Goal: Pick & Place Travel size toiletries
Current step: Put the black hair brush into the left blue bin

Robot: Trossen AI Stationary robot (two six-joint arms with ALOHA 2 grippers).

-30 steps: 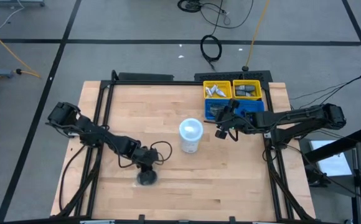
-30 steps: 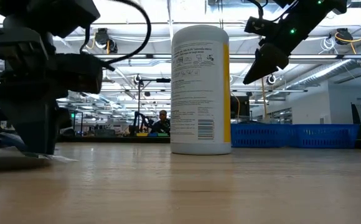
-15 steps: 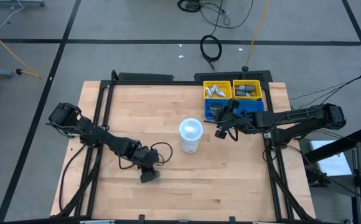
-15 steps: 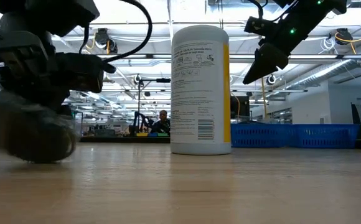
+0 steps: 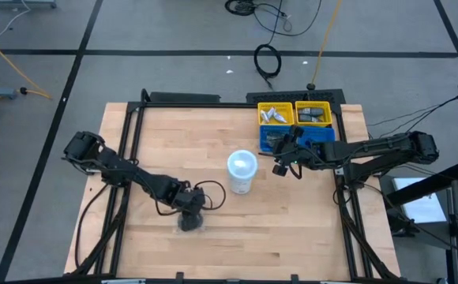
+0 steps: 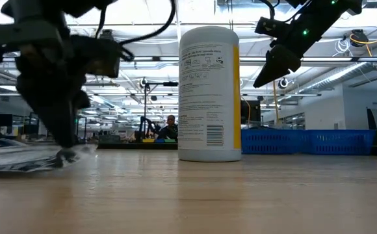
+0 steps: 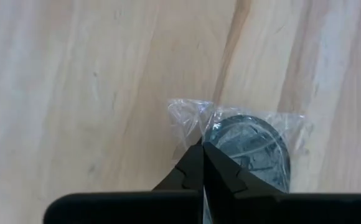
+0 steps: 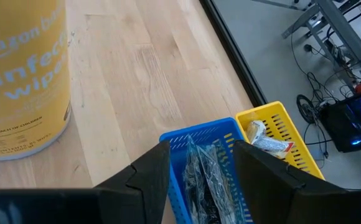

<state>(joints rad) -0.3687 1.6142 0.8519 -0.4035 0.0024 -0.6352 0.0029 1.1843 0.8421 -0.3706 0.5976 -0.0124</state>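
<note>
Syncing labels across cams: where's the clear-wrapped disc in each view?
High: wrapped disc on the table under the left gripper, front-left of the tub.
Low: flat wrapper at far left, left of the tub.
Left wrist: disc past the shut fingertips, which pinch its wrapper.
Right wrist: not in it.
Shared landmark: the tub, except in the left wrist view.

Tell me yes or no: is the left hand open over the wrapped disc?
No: the left hand has its fingers pressed together at the wrapper's edge of the clear-wrapped disc.
</note>
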